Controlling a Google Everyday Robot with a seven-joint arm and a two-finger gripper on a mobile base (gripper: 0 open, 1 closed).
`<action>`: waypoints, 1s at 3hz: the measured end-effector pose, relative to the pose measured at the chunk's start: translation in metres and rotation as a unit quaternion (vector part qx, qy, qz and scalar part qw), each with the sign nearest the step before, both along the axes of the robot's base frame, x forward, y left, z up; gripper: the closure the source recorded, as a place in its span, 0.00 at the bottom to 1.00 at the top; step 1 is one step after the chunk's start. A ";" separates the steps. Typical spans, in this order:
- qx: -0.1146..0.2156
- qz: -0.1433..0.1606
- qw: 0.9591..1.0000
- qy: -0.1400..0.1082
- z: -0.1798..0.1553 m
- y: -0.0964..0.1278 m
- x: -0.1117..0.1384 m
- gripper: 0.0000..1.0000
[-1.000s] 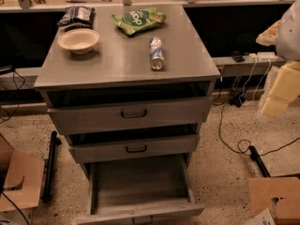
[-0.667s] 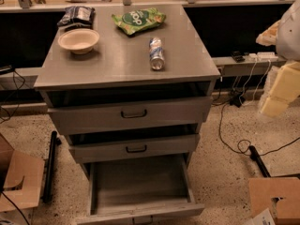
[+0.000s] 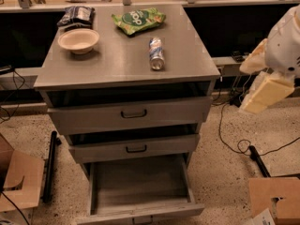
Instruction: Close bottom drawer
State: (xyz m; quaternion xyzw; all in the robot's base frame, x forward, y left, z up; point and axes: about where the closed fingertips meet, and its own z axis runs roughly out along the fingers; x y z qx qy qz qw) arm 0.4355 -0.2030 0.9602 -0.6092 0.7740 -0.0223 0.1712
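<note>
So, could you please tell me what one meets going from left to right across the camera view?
Cardboard box on the floor → bowl → can → gripper, hanging right of the cabinet.

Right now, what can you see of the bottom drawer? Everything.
The bottom drawer is grey metal, narrowest of three, standing wide open below the middle drawer. Flat grey floor with nothing in it, low side walls, low front panel at the picture's lower edge, dark handle barely visible. Nothing touches it; the hand hangs to the right, beside the cabinet top.
</note>
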 end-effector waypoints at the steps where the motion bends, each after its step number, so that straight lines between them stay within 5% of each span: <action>1: 0.047 0.017 0.999 0.011 -0.060 0.032 -0.010 0.67; 2: 0.085 0.019 0.996 0.031 -0.119 0.050 -0.012 0.90; 3: 0.083 0.017 0.996 0.028 -0.119 0.050 -0.012 1.00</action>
